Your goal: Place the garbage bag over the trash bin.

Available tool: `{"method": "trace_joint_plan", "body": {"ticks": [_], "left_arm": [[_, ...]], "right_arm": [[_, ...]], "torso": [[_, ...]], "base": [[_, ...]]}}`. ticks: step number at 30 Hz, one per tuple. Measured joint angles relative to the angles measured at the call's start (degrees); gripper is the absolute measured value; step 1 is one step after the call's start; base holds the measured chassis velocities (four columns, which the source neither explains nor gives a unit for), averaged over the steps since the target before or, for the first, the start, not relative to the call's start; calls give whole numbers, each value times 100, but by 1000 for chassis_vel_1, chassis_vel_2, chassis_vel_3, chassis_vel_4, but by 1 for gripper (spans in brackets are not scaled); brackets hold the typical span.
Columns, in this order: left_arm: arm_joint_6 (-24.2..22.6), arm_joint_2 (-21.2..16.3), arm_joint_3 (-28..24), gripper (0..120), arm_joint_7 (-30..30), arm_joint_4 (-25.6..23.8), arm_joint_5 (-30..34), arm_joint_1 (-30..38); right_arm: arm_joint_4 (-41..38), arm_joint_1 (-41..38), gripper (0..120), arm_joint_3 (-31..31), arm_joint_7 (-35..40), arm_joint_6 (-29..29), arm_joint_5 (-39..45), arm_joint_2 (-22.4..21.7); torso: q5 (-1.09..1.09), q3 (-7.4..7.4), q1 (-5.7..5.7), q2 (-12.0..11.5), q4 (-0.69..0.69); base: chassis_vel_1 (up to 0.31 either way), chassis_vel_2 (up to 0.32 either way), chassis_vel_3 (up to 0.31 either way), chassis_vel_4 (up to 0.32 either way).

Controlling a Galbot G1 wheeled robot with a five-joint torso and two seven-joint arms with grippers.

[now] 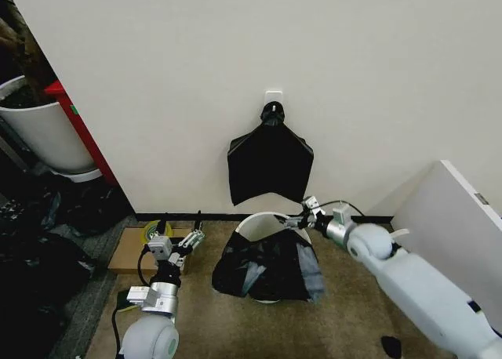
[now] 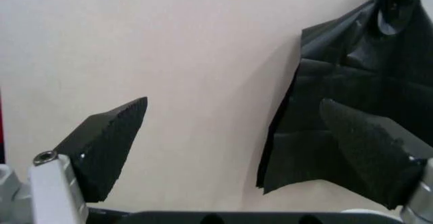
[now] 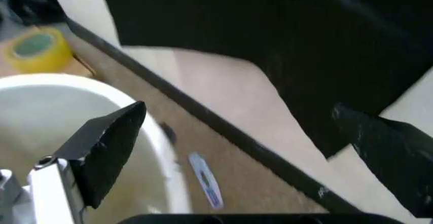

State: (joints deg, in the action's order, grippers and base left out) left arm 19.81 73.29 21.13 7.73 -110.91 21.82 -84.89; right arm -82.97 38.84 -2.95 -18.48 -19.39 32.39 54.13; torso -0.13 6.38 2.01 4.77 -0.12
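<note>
Bag slumped around the bin's outside, mouth partly covered; both grippers empty.

Lower left of the head view: left gripper (image 1: 182, 235) is raised well above the floor with its jaws spread; its wrist view shows nothing between the pads, so I judge this arm idle. Lower centre: the garbage bag (image 1: 263, 270) wraps the near side of the trash bin (image 1: 259, 220), draped over the near rim, with the white rim bare at the far edge, so the bag is not yet fully over the opening. Right gripper (image 1: 302, 217) sits right of centre at the bin's far rim, jaws spread and empty, probably placed to grab an edge. Beyond, upper centre, a flat black bag (image 1: 270, 165) hangs from a wall hook (image 1: 272, 99), apart from the bin.
</note>
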Motion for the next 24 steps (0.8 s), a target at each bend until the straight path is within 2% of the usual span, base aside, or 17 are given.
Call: {"method": "trace_joint_plan", "body": {"ticks": [1,4,8,16,20,24], "left_arm": [[0,0,0,100,0,0,0,0],[-43,34,-5,100,93,35,-1,19],[-78,27,-8,100,150,89,-1,36],[-124,41,-24,100,310,126,-43,9],[-140,51,-25,100,419,127,-74,-13],[-205,35,-9,100,615,149,-78,14]], "right_arm": [[0,0,100,0,0,0,0,0],[-23,-133,100,43,-44,-707,-165,31],[-150,-72,100,48,-206,-1062,-342,45],[118,-39,100,40,-463,-1068,-757,295],[306,-71,90,30,-246,-1078,-800,426],[324,24,71,31,-62,-1141,-744,454]], "torso": [[0,0,0,0,0],[-3,0,0,0,-1],[-4,-1,-1,0,-1],[0,-1,-1,0,0],[-1,-1,-1,0,-1],[-4,-2,-1,1,-1]], "base": [[0,0,0,0],[0,0,0,0],[0,0,0,0],[0,0,0,0],[0,0,0,0],[0,0,0,0]]}}
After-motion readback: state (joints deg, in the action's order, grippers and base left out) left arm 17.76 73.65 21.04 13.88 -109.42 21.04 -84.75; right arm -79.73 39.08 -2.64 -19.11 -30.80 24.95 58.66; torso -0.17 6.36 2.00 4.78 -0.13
